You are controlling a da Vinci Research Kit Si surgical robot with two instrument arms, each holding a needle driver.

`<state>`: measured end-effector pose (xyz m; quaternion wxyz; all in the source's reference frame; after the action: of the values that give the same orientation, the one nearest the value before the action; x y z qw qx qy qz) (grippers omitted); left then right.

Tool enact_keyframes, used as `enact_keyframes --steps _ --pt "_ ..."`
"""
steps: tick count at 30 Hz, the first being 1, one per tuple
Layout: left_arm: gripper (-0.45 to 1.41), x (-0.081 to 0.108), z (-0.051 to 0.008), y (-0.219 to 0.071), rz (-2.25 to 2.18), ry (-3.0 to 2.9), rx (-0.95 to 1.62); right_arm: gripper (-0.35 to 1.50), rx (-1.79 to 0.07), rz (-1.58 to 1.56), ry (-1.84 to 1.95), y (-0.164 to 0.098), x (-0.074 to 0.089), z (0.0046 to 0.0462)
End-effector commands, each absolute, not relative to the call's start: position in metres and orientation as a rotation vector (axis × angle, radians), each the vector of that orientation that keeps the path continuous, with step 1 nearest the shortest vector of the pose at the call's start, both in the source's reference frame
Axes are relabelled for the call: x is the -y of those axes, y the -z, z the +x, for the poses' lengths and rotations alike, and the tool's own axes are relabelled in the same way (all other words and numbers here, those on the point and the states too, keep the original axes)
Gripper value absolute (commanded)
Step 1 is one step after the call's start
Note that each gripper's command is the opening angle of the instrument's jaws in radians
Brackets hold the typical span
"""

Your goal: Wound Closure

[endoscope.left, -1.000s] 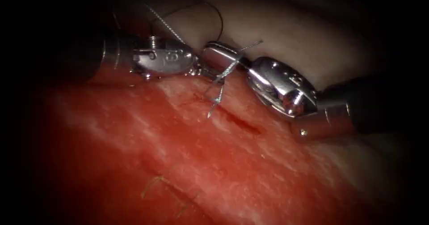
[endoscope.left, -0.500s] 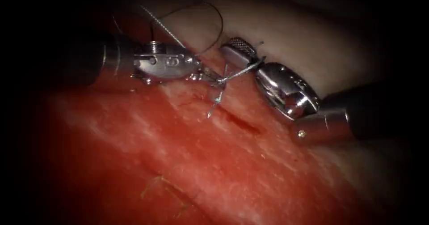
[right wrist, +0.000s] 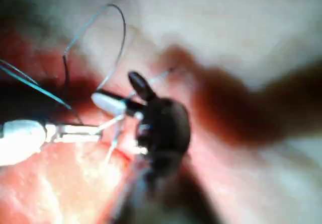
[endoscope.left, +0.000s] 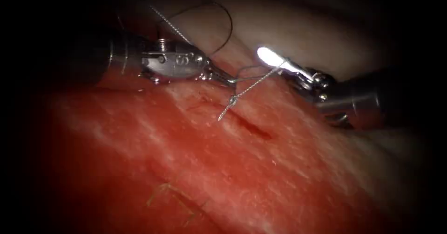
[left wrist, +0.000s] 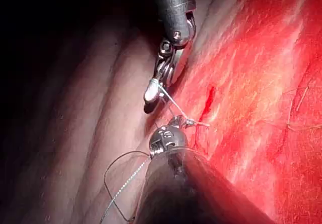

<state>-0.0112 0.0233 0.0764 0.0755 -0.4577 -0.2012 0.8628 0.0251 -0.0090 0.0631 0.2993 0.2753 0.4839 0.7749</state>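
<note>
The tissue (endoscope.left: pixel 153 159) carries a short dark cut (endoscope.left: pixel 253 129). My left tool (endoscope.left: pixel 228 81) comes in from the left, its jaws shut on the thread just above the cut's upper end. A silvery strand of thread (endoscope.left: pixel 253 84) runs from the right tool's jaws down past the left tip, with a small knot (endoscope.left: pixel 231 102) and a free end on the tissue left of the cut. My right tool (endoscope.left: pixel 279 65) stands to the right of the cut, jaws apart (right wrist: pixel 121 92), the strand lying against one jaw. The left wrist view shows the strand (left wrist: pixel 173 103) spanning both tools.
A thin dark loop of thread (endoscope.left: pixel 229 25) arcs over the pale tissue behind the left tool, and a braided strand (endoscope.left: pixel 172 25) rises from that tool's wrist. Pale yellowish old stitches (endoscope.left: pixel 174 199) lie low on the tissue. The surface around the cut is red.
The right tool has drawn back to the right, away from the left tool's tip, and its jaws have opened. The strand between them now lies stretched out. The left tool has hardly moved.
</note>
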Motion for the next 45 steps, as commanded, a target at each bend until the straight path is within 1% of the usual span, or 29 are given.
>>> enact_keyframes --steps 1,3,7,10,18,27,33,40,42,43,44,45 --pt "-0.45 -0.0232 -0.0116 -0.077 -1.373 -2.588 0.602 1.13 -1.28 0.779 -2.077 -0.0636 0.0093 0.0259" --pt "-0.45 -0.0232 -0.0116 -0.077 -1.369 -2.584 0.606 1.18 -1.277 0.831 -2.094 -0.0638 0.0096 0.0264" --pt "-0.45 -0.0231 -0.0115 -0.0769 -1.369 -2.584 0.606 1.13 -1.27 0.942 -2.143 -0.065 0.0107 0.0278" --pt "-0.45 -0.0231 -0.0115 -0.0769 -1.369 -2.584 0.606 1.13 -1.266 0.999 -2.162 -0.0662 0.011 0.0285" --pt "-0.45 -0.0228 -0.011 -0.0767 -1.365 -2.584 0.615 1.11 -1.253 1.106 -2.226 -0.0689 0.0113 0.0278" --pt "-0.45 -0.0227 -0.011 -0.0767 -1.36 -2.589 0.619 1.11 -1.29 1.099 -2.225 -0.0699 0.0107 0.028" --pt "-0.45 -0.0227 -0.011 -0.0767 -1.357 -2.592 0.621 1.11 -1.297 1.086 -2.236 -0.0705 0.0098 0.0294" --pt "-0.45 -0.0227 -0.0109 -0.0767 -1.355 -2.594 0.624 1.06 -1.298 1.082 -2.24 -0.0707 0.0094 0.0298" --pt "-0.45 -0.0227 -0.0109 -0.0767 -1.355 -2.594 0.624 0.93 -1.293 1.071 -2.233 -0.0707 0.0094 0.0298" --pt "-0.45 -0.0227 -0.0109 -0.0767 -1.355 -2.594 0.624 0.59 -1.276 1.059 -2.244 -0.0706 0.0094 0.0297" --pt "-0.45 -0.0227 -0.0109 -0.0767 -1.355 -2.594 0.624 0.59 -1.276 1.059 -2.244 -0.0706 0.0094 0.0297" --pt "-0.45 -0.0228 -0.0108 -0.0767 -1.352 -2.59 0.629 -0.35 -1.21 1.022 -2.262 -0.0704 0.0098 0.0297"
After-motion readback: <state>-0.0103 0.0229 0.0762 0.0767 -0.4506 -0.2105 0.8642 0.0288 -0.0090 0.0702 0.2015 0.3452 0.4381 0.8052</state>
